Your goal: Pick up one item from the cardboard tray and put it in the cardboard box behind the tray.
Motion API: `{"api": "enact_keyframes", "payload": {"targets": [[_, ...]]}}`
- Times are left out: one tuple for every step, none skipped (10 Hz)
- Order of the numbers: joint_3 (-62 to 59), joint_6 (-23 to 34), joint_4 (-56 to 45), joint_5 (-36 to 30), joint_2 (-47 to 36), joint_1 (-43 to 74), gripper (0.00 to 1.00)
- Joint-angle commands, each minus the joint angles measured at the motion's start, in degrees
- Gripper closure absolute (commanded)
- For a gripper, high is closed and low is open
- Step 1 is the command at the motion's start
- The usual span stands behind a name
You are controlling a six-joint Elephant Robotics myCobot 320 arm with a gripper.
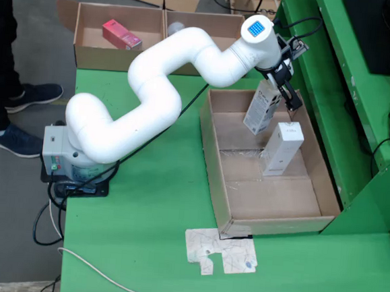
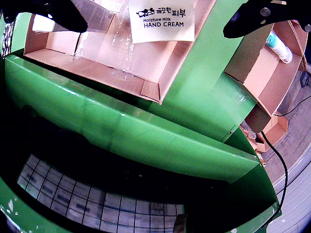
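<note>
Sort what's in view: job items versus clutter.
Job:
- tray
- carton below the open gripper
- second carton in the tray
- box behind

Clutter:
- pink pack in the box
- cardboard scrap
- white cable
- bystander's shoes

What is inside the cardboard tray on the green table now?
Two white cartons stand in the cardboard tray. The gripper is open above one of them, a hand cream box. The tray floor around both is in view.
</note>
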State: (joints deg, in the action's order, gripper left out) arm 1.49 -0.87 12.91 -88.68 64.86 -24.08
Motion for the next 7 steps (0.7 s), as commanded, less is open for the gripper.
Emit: {"api": "enact_keyframes", "payload": {"targets": [[-1.5,-0.4,-2.3,-1.6,-2.2,0.1,0.00],[-1.5,-0.4,-4.3,-2.3,-2.8,0.2,0.00],[-1.5,-0.4,-5.0,-2.6,-3.0,0.2,0.00],[-1.5,-0.4,-5.8,-2.8,-3.2,0.1,0.00],[-1.5,-0.4,-5.8,-2.8,-3.2,0.1,0.00],[-1.5,-0.4,-6.0,-2.8,-3.1,0.2,0.00],[-1.5,-0.4,-6.0,-2.8,-3.1,0.2,0.00]]}}
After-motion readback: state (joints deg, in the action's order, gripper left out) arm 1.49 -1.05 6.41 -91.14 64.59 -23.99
